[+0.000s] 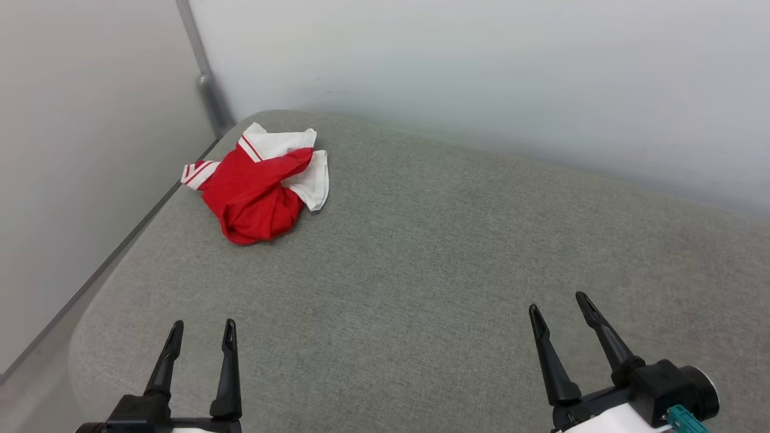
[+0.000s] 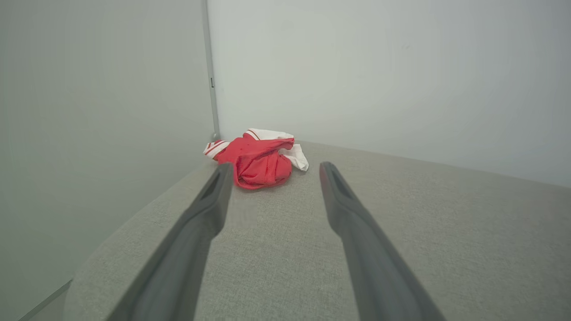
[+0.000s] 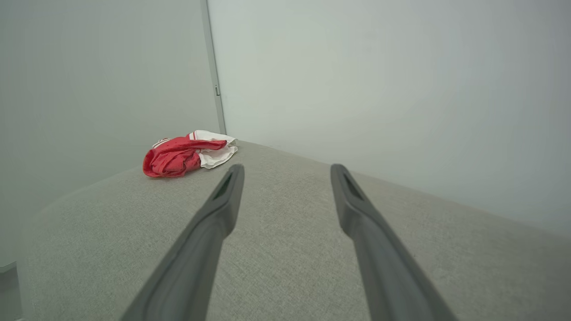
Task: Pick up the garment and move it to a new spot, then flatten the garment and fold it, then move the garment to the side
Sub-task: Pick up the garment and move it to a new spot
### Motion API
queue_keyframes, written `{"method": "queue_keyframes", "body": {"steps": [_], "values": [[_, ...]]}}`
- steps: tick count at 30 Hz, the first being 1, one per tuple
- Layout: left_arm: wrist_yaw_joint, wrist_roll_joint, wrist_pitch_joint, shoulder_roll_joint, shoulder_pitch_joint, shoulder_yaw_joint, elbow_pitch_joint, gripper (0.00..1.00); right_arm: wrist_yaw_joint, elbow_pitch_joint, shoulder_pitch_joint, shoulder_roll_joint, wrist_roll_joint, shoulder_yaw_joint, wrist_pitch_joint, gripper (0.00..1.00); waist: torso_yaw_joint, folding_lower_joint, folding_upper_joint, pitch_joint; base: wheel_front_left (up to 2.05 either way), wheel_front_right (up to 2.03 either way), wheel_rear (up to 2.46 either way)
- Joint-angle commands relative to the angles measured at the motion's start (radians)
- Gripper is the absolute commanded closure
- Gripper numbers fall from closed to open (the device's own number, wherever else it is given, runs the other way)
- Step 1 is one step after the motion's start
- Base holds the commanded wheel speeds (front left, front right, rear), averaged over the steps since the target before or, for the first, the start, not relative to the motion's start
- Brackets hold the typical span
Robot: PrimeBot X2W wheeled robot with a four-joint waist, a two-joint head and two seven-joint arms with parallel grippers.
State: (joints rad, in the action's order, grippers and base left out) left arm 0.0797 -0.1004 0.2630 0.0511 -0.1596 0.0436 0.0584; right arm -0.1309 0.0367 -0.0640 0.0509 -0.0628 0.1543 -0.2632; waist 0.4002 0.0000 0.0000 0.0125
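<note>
**Item 1.** Left pincer: jaws wide, empty, over the near left of the grey fabric worktop.

**Item 2.** Right pincer: jaws wide, empty, over the near right.

**Item 3.** Red-and-white jersey: 1 crumpled heap at the worktop's far left corner, near the metal post, well apart from both pincers. The red bulk faces you, with the white sleeves behind it.

**Bearing.** The jersey lies almost straight ahead of your left pincer and far off to the left of your right. Your left arm looks nearer, so lead with it.
</note>
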Motion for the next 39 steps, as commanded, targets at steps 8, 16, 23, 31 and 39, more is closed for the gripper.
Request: {"method": "queue_keyframes", "body": {"steps": [8, 16, 23, 31, 39], "values": [[0.008, 0.004, 0.003, -0.001, -0.013, 0.017, 0.011, 0.00, 0.000, 0.009, -0.010, -0.001, -0.014, 0.015, -0.002, 0.00, 0.025, 0.0000, 0.0000, 0.004, 0.00, 0.00, 0.00], [-0.003, -0.045, 0.003, -0.001, 0.013, 0.054, 0.001, 0.00, 0.000, 0.008, 0.013, -0.001, -0.004, 0.013, -0.002, 0.00, 0.002, 0.0000, 0.0000, -0.042, 0.00, 0.00, 0.00], [0.031, -0.099, 0.003, -0.001, 0.130, 0.121, -0.023, 0.00, 0.000, -0.023, 0.070, 0.000, 0.068, 0.001, -0.002, 0.00, -0.040, 0.0000, 0.0000, -0.194, 0.00, 0.00, 0.00], [0.050, -0.204, -0.008, 0.184, 0.407, 0.059, -0.258, 0.00, 0.000, -0.069, 0.126, 0.025, 0.131, -0.020, -0.002, 0.00, -0.093, 0.0000, 0.0000, -0.391, 0.00, 0.00, 0.00], [0.050, -0.425, -0.297, 0.464, 0.746, -0.111, -0.496, 0.00, 0.000, -0.110, 0.158, 0.057, 0.152, -0.045, -0.002, 0.00, -0.142, 0.0000, 0.0000, -0.551, 0.00, 0.00, 0.00]]}}
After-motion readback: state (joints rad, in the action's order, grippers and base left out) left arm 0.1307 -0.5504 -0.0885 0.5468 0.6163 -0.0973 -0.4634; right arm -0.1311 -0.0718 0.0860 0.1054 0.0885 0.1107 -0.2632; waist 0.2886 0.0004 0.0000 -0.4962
